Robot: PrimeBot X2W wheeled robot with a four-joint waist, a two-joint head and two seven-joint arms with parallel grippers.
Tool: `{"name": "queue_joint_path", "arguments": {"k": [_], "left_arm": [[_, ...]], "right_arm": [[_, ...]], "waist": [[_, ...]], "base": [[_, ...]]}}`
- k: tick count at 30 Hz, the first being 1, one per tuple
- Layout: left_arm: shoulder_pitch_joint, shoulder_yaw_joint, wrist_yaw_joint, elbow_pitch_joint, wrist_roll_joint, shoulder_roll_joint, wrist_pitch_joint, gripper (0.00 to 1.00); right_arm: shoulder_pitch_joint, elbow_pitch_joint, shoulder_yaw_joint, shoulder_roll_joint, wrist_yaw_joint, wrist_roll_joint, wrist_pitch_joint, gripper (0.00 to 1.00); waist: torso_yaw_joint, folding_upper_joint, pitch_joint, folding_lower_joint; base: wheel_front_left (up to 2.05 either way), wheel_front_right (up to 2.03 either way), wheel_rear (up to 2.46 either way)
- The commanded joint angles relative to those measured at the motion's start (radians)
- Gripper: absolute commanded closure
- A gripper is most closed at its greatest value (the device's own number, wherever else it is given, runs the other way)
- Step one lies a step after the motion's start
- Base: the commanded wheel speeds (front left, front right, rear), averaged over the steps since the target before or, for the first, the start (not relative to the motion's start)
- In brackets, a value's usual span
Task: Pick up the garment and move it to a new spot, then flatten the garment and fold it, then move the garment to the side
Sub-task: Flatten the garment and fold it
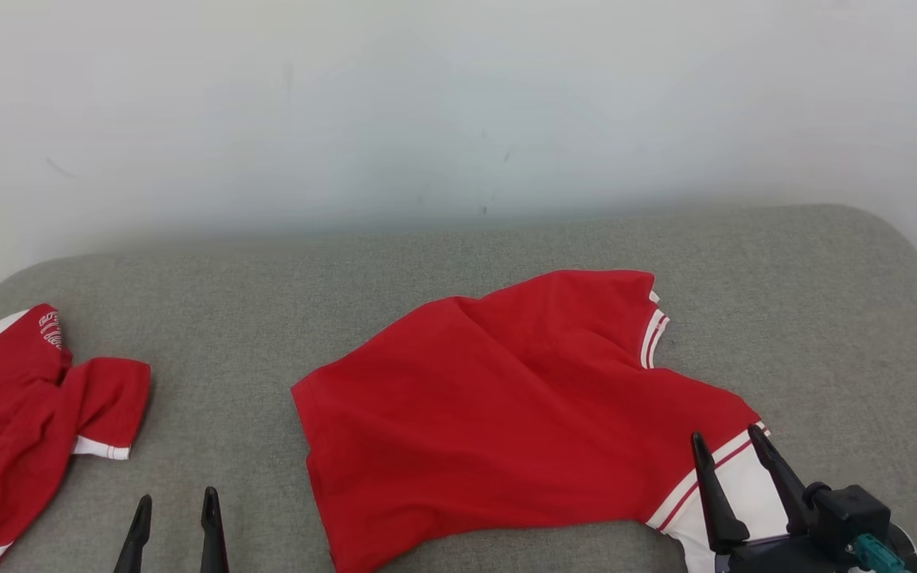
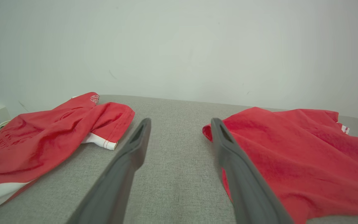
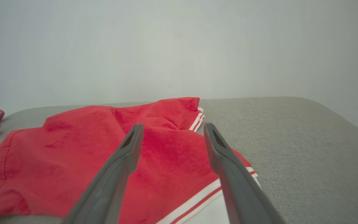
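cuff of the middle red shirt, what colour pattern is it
The cuff is white with thin red stripes, clearest in the right wrist view.

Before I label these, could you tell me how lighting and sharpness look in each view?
Head view: soft, even light, no glare, the garment sharp, a dim band where wall meets padded surface. Left wrist view: the left gripper looms large and slightly soft. Right wrist view: the right gripper likewise soft, wall darker toward the corners.

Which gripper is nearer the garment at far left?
Left. The left gripper sits just right of the left garment, apart from it. The right gripper is far across, over the middle shirt's white-striped corner.
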Motion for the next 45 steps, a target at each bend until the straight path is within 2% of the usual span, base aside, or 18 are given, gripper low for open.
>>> {"name": "queue_joint_path", "arguments": {"k": [1, 9, 15, 45], "left_arm": [[0.018, 0.005, 0.005, -0.004, 0.022, 0.001, -0.003, 0.00], [0.041, 0.017, 0.000, -0.008, 0.060, 0.006, -0.003, 0.00], [0.058, 0.019, 0.014, -0.028, 0.086, 0.006, -0.003, 0.00], [0.070, 0.018, 0.026, -0.040, 0.083, 0.002, -0.003, 0.00]], "right_arm": [[0.020, -0.007, 0.005, 0.004, -0.001, 0.004, -0.003, 0.00], [0.054, -0.045, 0.022, 0.030, -0.001, -0.008, -0.003, 0.00], [0.066, -0.054, 0.024, 0.031, -0.001, -0.023, -0.003, 0.00], [0.063, -0.054, 0.016, 0.037, -0.001, -0.043, -0.003, 0.00]], "waist": [[0.002, 0.0000, -0.007, 0.0000], [0.000, 0.0000, -0.015, 0.0000], [-0.003, 0.0000, -0.019, 0.0000], [-0.004, 0.0000, -0.013, 0.0000]], "base": [[0.00, 0.00, 0.00], [0.00, 0.00, 0.00], [0.00, 0.00, 0.00], [0.00, 0.00, 0.00]]}}
